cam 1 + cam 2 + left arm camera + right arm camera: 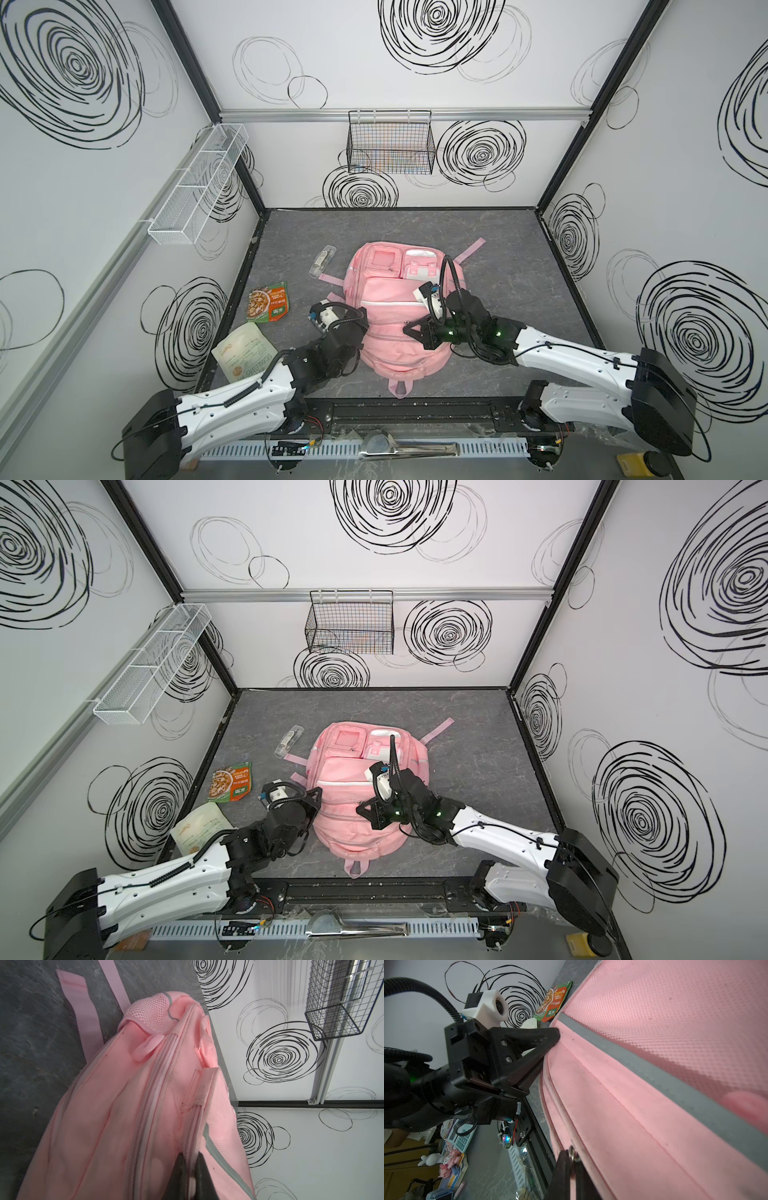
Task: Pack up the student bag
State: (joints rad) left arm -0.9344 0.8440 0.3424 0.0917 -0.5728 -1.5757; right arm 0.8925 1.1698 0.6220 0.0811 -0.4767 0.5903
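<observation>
Pink student bag (390, 291) flat in middle of grey table (498, 257), front up. Pinched closed on bag's side edge: left gripper (190, 1159). Pinched closed on zip ring (573, 1155): right gripper (571, 1160).

2 white arms (232, 399), black hands (406, 330)

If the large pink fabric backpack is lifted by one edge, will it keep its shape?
Probably not: the pink fabric backpack lies low and creased, so it should sag. It looks mostly empty, likely light for its size. Its loose pink straps may trail when pushed.
</observation>
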